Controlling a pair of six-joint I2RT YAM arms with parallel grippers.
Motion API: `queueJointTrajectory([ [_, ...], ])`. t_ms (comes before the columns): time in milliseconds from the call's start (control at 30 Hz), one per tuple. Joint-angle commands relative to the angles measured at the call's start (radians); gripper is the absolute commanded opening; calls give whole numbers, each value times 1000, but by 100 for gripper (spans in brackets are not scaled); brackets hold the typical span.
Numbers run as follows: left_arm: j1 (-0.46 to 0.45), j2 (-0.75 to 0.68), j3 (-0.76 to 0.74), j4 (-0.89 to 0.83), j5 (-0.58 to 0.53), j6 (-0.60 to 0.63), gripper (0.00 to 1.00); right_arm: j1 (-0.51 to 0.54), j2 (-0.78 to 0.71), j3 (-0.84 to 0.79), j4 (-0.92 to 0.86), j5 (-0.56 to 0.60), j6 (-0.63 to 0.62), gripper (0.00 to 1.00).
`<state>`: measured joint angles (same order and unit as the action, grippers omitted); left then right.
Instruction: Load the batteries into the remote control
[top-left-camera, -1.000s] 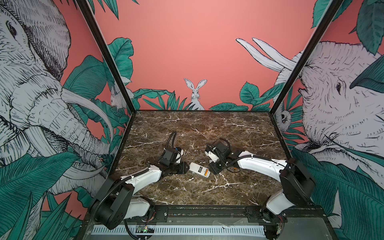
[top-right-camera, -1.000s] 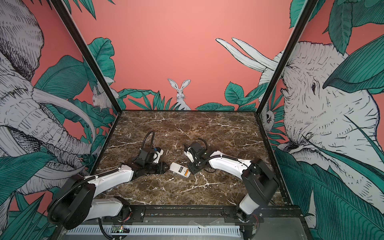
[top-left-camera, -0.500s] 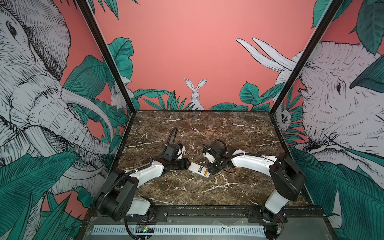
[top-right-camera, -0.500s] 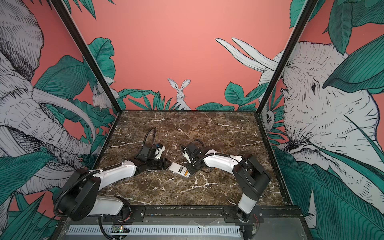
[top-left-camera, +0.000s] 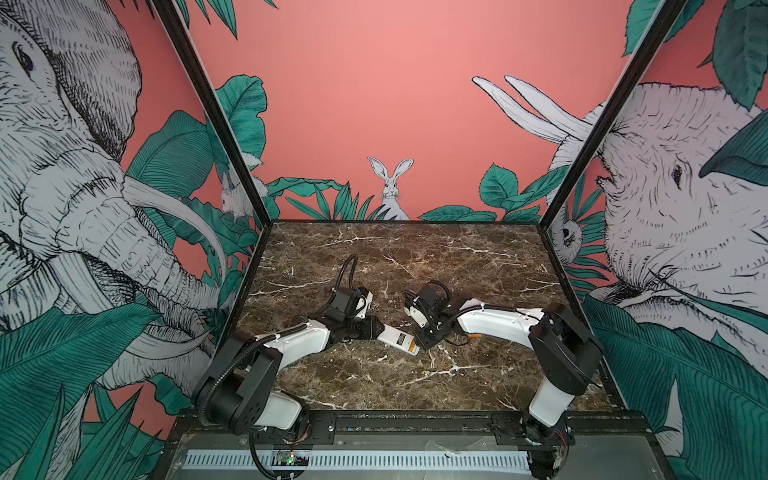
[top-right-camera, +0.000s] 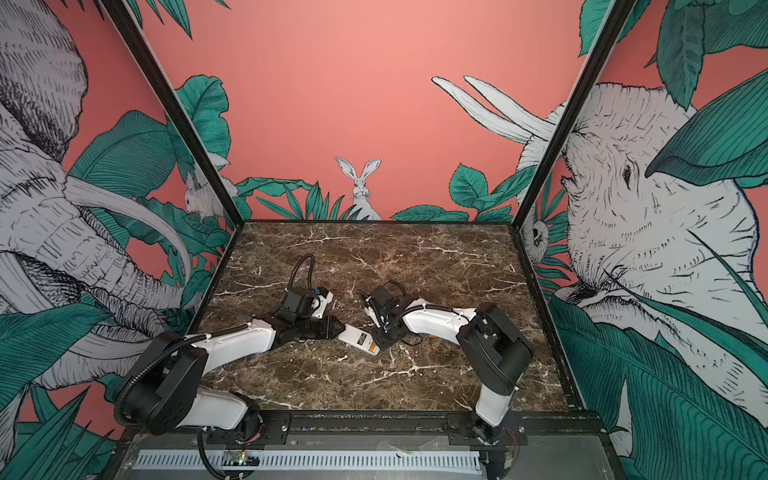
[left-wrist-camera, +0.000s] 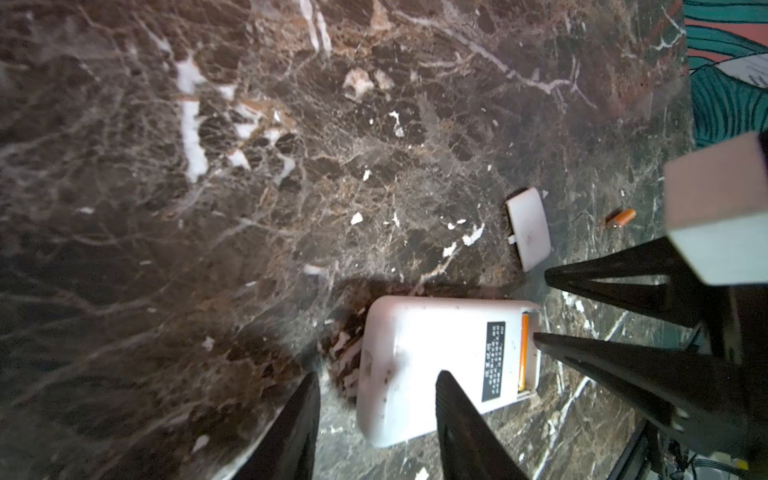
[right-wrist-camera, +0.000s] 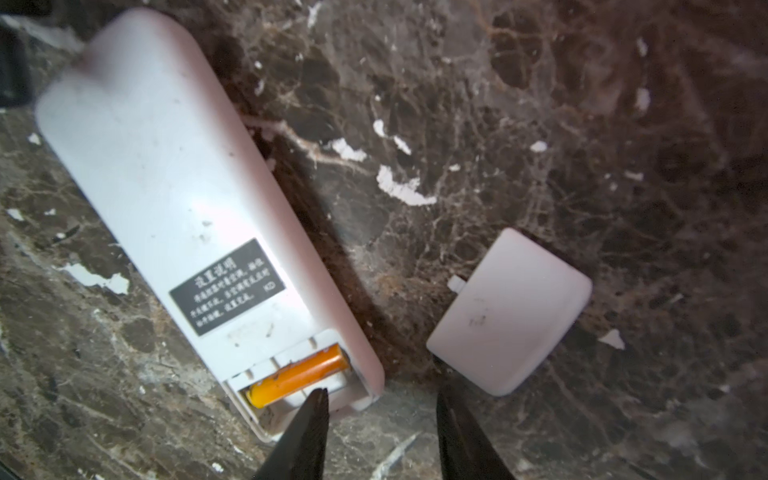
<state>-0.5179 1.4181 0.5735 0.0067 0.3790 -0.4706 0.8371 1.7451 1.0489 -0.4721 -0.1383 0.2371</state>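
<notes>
Reaching low over the marble table (top-left-camera: 415, 257) from the left, the left arm bends at the elbow and holds its forearm nearly level, wrist pointing toward the middle. The left gripper (top-left-camera: 376, 328) meets the left end of the remote control (top-left-camera: 398, 339) with its fingers apart. One tip lies over the white back and the other stands beside the edge, with marble showing between. The remote control lies label up on the table between both grippers, its compartment open with one battery (right-wrist-camera: 297, 376) inside. The right gripper (right-wrist-camera: 380, 390) hovers at that open end, fingers apart and holding nothing, one tip just over the battery. A loose cover (right-wrist-camera: 509, 311) lies just beside that end, and a second battery (left-wrist-camera: 621, 218) lies farther right. The right arm folds in low from the right.
</notes>
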Motion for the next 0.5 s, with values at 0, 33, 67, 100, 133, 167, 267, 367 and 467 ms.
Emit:
queueJointTrajectory([
  [0, 6, 15, -16, 40, 23, -2, 46, 5, 20, 17, -3, 20, -2, 42],
  [33, 6, 21, -17, 48, 28, -6, 46, 5, 25, 19, -9, 25, -5, 42],
  [67, 6, 25, -18, 54, 33, -6, 46, 5, 30, 22, -13, 26, -7, 42],
  [100, 6, 28, -20, 56, 35, -7, 45, 5, 33, 23, -16, 29, -8, 42],
  [133, 5, 30, -21, 58, 37, -9, 44, 5, 35, 23, -16, 29, -10, 41],
  [167, 6, 30, -25, 59, 38, -8, 43, 5, 36, 23, -19, 32, -10, 41],
  [267, 4, 28, -33, 61, 40, -10, 42, 5, 45, 28, -23, 38, -15, 40],
  [367, 3, 28, -42, 63, 41, -12, 40, 7, 57, 34, -28, 44, -20, 39],
  [467, -1, 28, -49, 68, 40, -17, 39, 8, 67, 37, -28, 46, -22, 37],
])
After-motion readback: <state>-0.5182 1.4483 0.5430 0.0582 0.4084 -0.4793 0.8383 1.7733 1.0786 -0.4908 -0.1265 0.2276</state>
